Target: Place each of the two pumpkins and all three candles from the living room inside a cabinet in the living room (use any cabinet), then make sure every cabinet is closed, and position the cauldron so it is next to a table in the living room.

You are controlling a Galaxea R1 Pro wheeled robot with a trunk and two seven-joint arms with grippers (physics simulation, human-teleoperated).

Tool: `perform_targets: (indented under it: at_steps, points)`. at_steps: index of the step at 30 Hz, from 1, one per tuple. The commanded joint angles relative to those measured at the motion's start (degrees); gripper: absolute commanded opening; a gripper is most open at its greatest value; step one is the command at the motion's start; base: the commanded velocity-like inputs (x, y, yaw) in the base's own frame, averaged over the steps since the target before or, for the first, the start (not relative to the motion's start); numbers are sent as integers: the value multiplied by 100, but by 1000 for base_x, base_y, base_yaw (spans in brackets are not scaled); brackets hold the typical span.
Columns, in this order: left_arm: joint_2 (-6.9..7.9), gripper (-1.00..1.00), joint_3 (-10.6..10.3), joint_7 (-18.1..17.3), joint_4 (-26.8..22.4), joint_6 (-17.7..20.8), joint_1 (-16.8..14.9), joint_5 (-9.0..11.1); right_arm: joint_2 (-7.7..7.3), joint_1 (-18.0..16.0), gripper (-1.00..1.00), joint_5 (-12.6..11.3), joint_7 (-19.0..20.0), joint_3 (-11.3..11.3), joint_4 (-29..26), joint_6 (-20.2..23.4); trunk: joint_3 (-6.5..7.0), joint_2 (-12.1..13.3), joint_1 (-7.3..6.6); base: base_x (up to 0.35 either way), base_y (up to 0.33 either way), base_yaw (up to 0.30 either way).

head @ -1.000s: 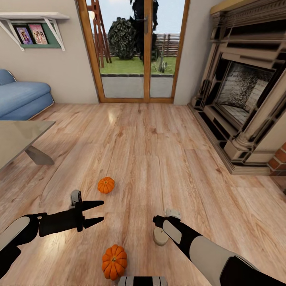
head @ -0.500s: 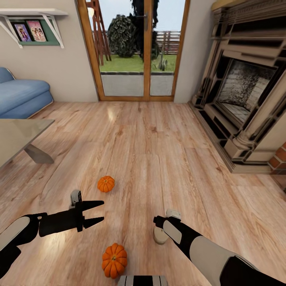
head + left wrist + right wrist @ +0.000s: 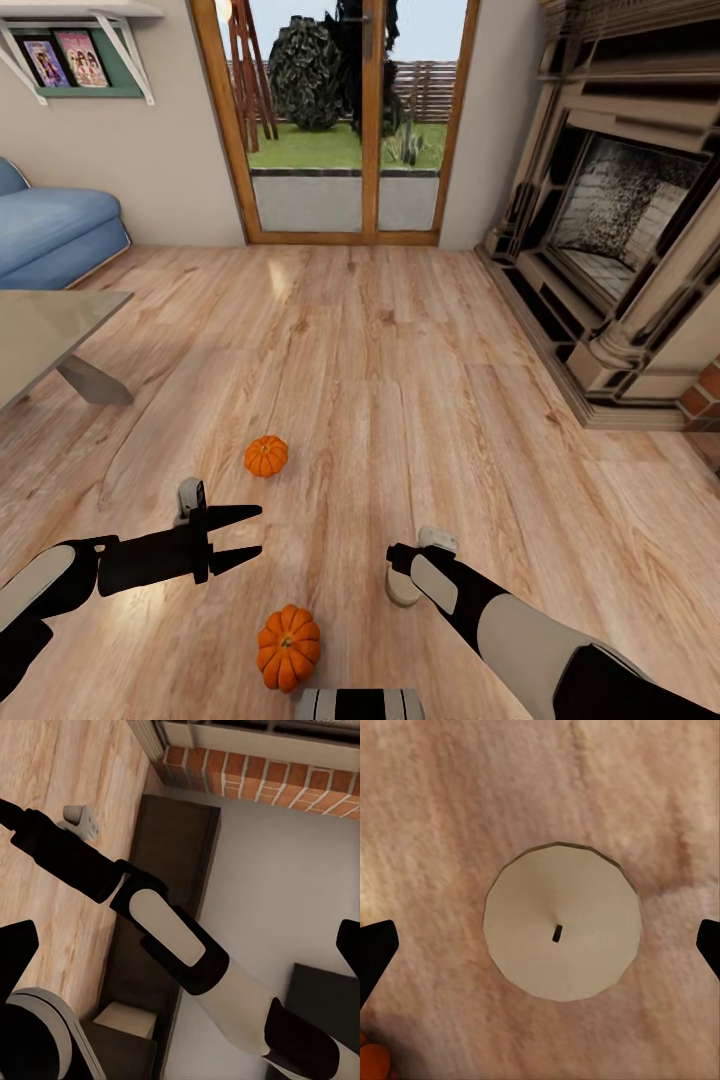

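The right gripper (image 3: 540, 945) hangs wide open, empty, straight above a stubby pale candle (image 3: 561, 921) on the wood-plank floor (image 3: 400, 380); the left gripper (image 3: 240, 535), parted and empty, hovers between two orange ribbed pumpkins (image 3: 266, 455)

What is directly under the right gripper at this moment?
A pale candle stands upright on the wood floor under the open right gripper. Its flat top and dark wick show; in the head view, the arm covers part of its side.

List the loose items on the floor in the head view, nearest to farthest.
Near pumpkin → candle under the right gripper → far pumpkin.
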Motion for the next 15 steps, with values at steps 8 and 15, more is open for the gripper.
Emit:
perform_targets:
  at_steps: [8, 15]
  points:
    - [4, 100, -9, -26, 3, 5, -5, -11, -3, -5, 100, -20, -41, 39, -10, 22, -4, -2, -1, 0, 0, 0]
    - [2, 100, -9, -26, -3, 5, -5, -11, -3, -5, 100, -20, -41, 47, 1, -110, -49, -5, 4, 0, 0, 0]
